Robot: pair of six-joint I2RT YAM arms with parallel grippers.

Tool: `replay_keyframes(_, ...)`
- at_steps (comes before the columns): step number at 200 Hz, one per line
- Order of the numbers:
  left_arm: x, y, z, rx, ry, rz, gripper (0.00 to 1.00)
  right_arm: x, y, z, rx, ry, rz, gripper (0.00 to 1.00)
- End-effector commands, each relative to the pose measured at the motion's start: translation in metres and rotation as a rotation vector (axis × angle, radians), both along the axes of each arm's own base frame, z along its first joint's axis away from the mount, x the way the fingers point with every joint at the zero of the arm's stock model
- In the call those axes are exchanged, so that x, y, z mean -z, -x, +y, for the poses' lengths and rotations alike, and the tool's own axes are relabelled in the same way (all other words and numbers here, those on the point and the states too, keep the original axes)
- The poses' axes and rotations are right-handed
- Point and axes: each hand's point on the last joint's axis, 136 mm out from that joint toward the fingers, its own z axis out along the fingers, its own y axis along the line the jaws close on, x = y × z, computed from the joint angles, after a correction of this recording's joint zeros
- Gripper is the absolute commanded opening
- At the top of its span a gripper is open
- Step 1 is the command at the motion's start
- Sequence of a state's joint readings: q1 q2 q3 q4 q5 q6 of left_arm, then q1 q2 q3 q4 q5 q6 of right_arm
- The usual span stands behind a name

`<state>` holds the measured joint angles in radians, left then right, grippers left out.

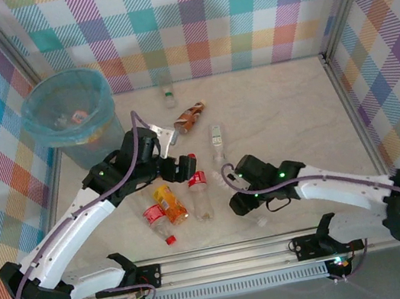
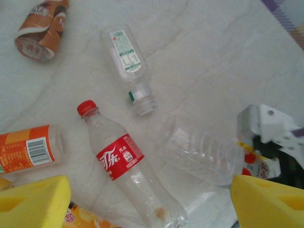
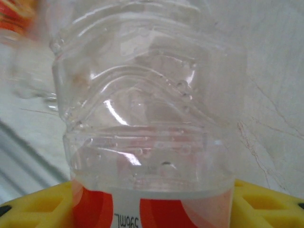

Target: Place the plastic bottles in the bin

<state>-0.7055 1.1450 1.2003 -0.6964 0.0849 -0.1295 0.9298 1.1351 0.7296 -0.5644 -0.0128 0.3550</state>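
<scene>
The bin (image 1: pixel 70 114), lined with a light-blue bag, stands at the back left with bottles inside. My right gripper (image 1: pixel 245 205) (image 3: pixel 152 209) is shut on a clear plastic bottle (image 3: pixel 147 114) with a red and white label, low over the table's front; that bottle (image 2: pixel 199 152) also lies at the right of the left wrist view. My left gripper (image 1: pixel 186 169) (image 2: pixel 147 199) is open above a red-labelled clear bottle (image 2: pixel 121 161) (image 1: pixel 199 196). An orange bottle (image 2: pixel 28 152) (image 1: pixel 169 204) lies beside it.
A clear bottle with a green label (image 2: pixel 126 61) (image 1: pixel 216 137) and a crushed orange-brown bottle (image 2: pixel 40 28) (image 1: pixel 190 116) lie farther back. Another small bottle (image 1: pixel 167 93) sits by the back wall, and a red-capped one (image 1: pixel 157 223) lies near the front rail. Checked walls enclose the table.
</scene>
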Motion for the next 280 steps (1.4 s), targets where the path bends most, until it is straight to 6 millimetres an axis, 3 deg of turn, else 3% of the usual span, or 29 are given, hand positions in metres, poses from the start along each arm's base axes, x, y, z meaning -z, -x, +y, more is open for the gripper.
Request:
replay_keyframes(1,-0.049,-0.003,-0.015,0.013,0.137,-0.077,0.88,-0.041,0.004,0.003,-0.02,-0.113,-0.056,0.6)
replay_keyframes(56,-0.092,-0.001,-0.053,0.1,0.366,-0.043,0.96,-0.15,-0.02,0.016,-0.024,-0.396,-0.39,0.6)
replay_keyframes(95,-0.108,0.008,-0.08,0.18,0.477,0.01,0.96,-0.194,-0.027,0.032,-0.075,-0.482,-0.492,0.6)
replay_keyframes(154,-0.113,0.015,-0.099,0.232,0.518,0.038,0.9,-0.208,-0.028,0.044,-0.113,-0.515,-0.51,0.61)
replay_keyframes(232,-0.122,0.012,-0.091,0.185,0.528,0.021,0.72,-0.205,-0.032,0.044,-0.104,-0.498,-0.519,0.66)
replay_keyframes(280,-0.133,0.007,-0.082,0.123,0.52,0.0,0.65,-0.215,-0.037,0.049,-0.108,-0.501,-0.542,0.74)
